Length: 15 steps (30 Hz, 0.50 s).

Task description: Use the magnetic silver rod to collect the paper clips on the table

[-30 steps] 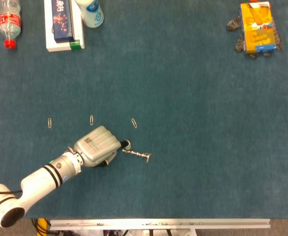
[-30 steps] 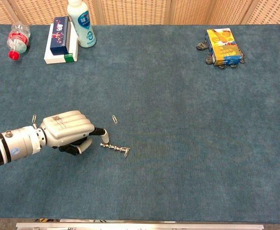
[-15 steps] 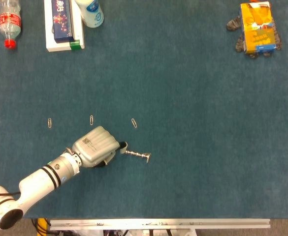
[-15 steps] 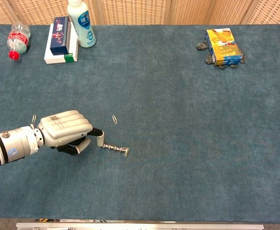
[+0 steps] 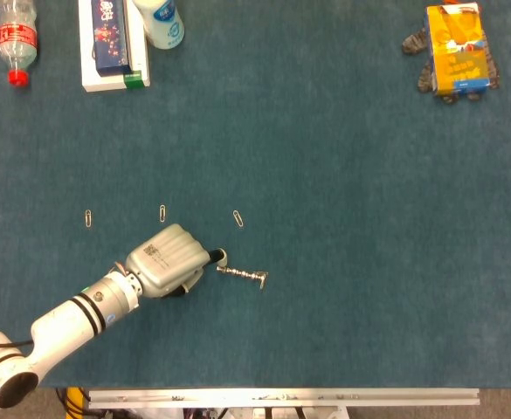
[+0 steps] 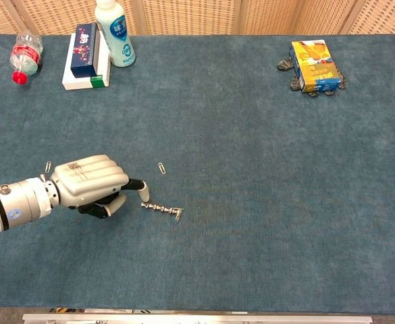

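Three small wire paper clips (image 5: pixel 88 218) (image 5: pixel 162 213) (image 5: pixel 238 218) are counted, one knobbed silver metal rod (image 5: pixel 242 276), two plastic bottles (image 5: pixel 17 39) (image 5: pixel 160 21).

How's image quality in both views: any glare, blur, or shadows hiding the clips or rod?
Head view: even, diffuse light, no glare; the three paper clips are small but sharp, and the silver rod is crisp. Chest view: equally sharp, with soft shadow under the left hand; that hand hides the middle clip, so only two show.

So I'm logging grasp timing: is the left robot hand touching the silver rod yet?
Cannot tell. In the head view the left robot hand has a fingertip right at the end of the silver rod, but neither view shows contact or a gap plainly.
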### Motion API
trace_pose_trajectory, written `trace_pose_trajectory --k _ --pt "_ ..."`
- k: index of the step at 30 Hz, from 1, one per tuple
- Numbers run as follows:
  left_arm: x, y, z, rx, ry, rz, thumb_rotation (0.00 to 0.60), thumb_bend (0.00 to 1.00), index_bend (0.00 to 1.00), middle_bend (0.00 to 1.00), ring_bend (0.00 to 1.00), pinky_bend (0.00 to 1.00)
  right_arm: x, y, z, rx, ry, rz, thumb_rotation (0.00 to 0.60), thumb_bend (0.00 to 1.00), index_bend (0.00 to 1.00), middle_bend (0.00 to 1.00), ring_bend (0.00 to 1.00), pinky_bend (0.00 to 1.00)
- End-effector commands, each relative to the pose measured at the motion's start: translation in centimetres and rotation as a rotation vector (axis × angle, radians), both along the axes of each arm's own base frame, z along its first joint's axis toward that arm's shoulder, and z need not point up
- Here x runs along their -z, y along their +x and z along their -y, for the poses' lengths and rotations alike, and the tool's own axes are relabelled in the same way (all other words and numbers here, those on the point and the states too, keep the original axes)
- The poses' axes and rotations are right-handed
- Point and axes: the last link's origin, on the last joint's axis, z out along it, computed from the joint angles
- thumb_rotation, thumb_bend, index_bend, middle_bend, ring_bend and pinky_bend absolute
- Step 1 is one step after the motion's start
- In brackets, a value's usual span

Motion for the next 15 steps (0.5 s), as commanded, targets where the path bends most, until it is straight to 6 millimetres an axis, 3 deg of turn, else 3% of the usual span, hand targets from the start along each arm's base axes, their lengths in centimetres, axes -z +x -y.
trace_pose_trajectory --k 1,15 --pt "0.20 -0.13 0.10 -0.001 -0.004 -0.007 0.600 0.73 0.28 1.00 0.90 0.79 0.00 0.01 0.01 0.001 0.000 0.000 0.600 0.37 0.24 0.16 0.00 0.01" --pt "-0.35 0.15 0.80 0.006 -0.006 0.008 0.600 0.73 0.35 1.00 0.91 0.79 0.05 0.11 0.26 -0.005 0.006 0.003 0.600 0.37 0.24 0.16 0.00 0.01"
